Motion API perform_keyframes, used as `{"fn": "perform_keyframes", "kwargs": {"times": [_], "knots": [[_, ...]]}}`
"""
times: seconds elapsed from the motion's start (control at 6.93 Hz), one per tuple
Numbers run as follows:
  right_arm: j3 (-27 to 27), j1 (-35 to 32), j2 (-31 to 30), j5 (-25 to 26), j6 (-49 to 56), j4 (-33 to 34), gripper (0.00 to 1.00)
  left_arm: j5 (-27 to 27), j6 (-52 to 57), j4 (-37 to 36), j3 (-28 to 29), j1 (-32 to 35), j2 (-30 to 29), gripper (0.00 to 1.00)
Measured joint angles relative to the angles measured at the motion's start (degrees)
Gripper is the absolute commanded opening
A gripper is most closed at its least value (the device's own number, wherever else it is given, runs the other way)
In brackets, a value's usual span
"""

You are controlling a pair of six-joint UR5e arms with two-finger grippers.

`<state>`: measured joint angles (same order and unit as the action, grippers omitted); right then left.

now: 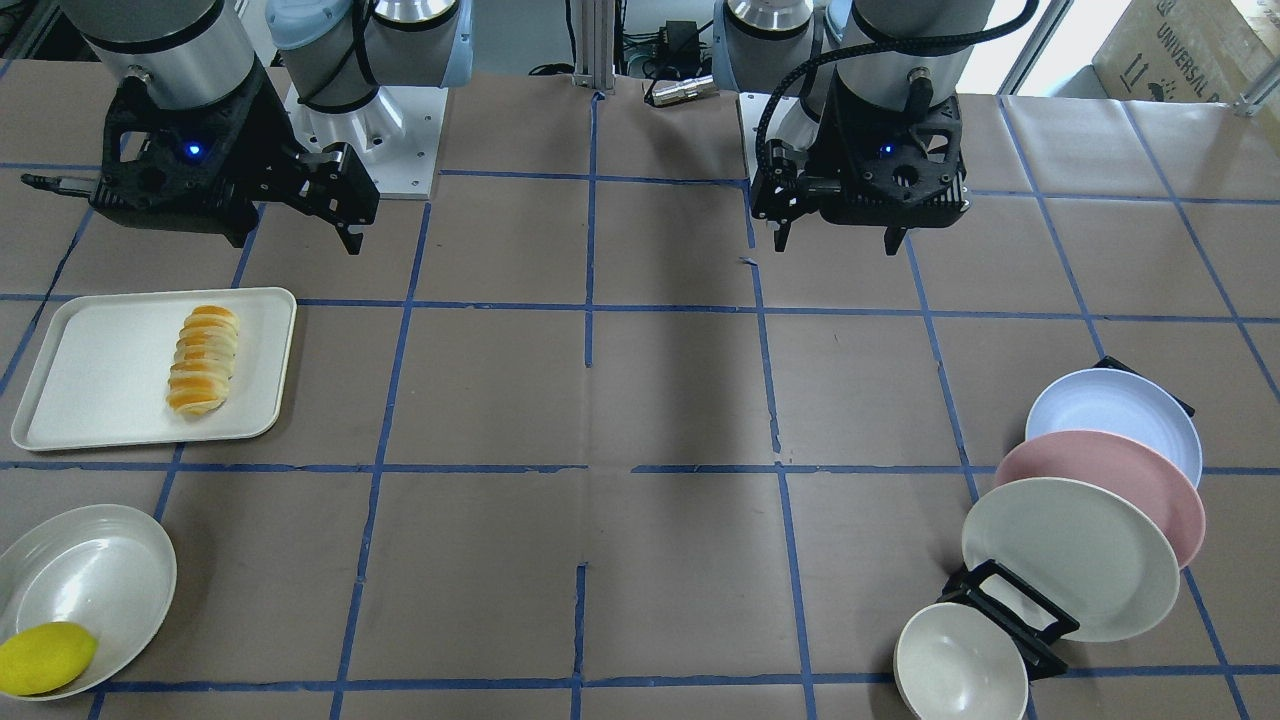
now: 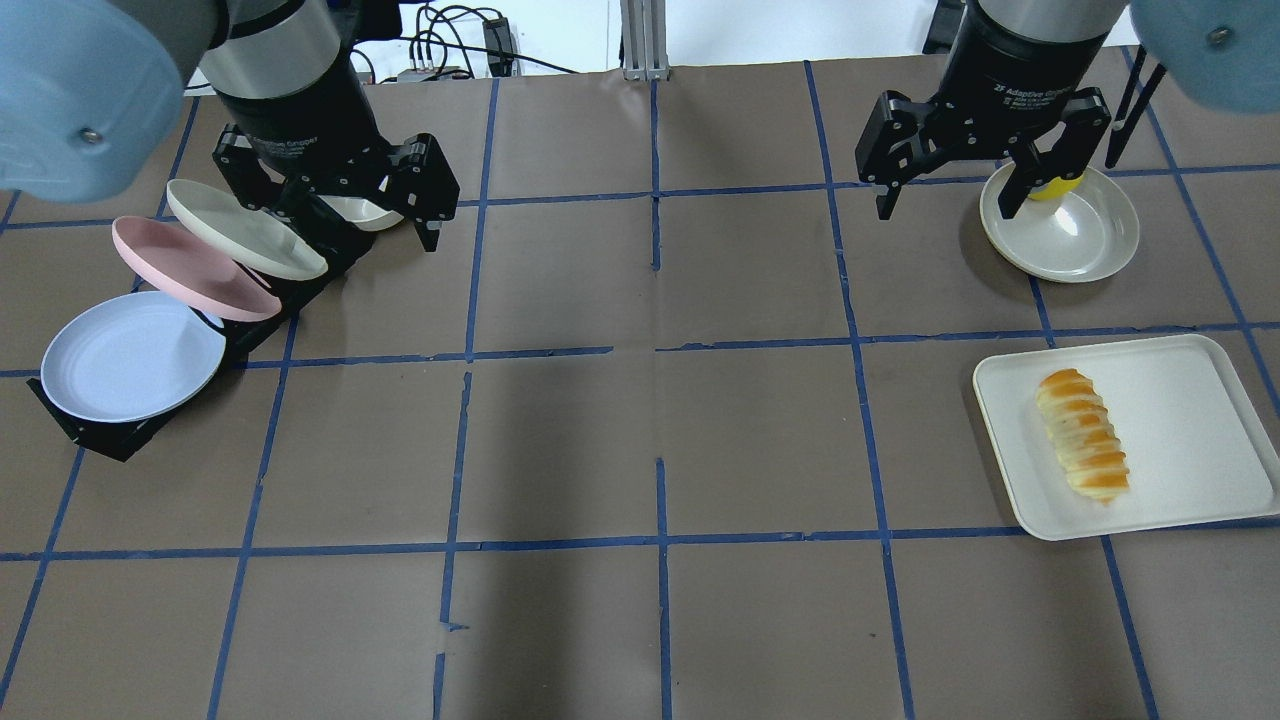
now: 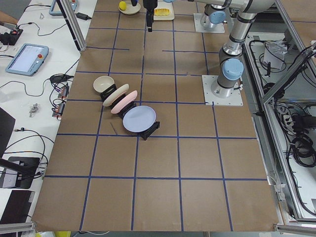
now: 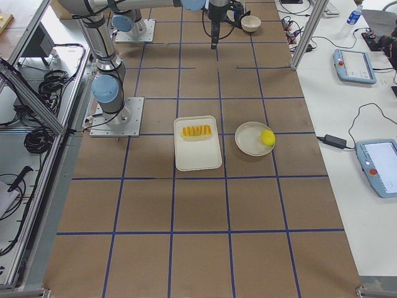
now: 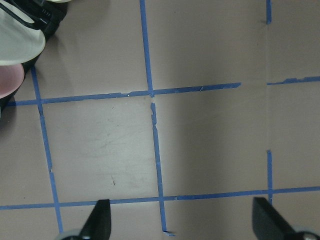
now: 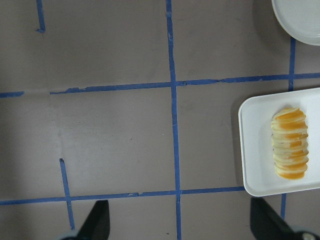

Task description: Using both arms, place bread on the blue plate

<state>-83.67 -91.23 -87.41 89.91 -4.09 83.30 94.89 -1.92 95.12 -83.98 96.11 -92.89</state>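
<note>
The bread (image 1: 203,360) lies lengthwise on a white tray (image 1: 90,380) on the robot's right side; it also shows in the overhead view (image 2: 1083,448) and the right wrist view (image 6: 289,143). The blue plate (image 1: 1115,410) leans in a black rack on the robot's left side, at the end nearest the robot, and shows in the overhead view too (image 2: 130,355). My left gripper (image 2: 350,225) hangs open and empty above bare table to the side of the rack. My right gripper (image 2: 947,205) hangs open and empty above bare table, well clear of the bread.
The rack (image 1: 1010,610) also holds a pink plate (image 1: 1110,480), a cream plate (image 1: 1070,555) and a small bowl (image 1: 960,665). A white bowl (image 1: 100,560) with a yellow lemon (image 1: 45,657) sits beyond the tray. The brown table has blue tape lines.
</note>
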Motion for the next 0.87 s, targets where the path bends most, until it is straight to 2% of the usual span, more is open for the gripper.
{"fn": "perform_keyframes", "kwargs": {"times": [0.58, 0.87], "knots": [[0.00, 0.00, -0.04, 0.00, 0.13, -0.07, 1.00, 0.26, 2.40, -0.27, -0.34, -1.62, 0.17, 1.00], [0.00, 0.08, -0.04, 0.00, 0.27, -0.14, 1.00, -0.42, 11.38, 0.51, -0.29, -9.59, 1.18, 1.00]]}}
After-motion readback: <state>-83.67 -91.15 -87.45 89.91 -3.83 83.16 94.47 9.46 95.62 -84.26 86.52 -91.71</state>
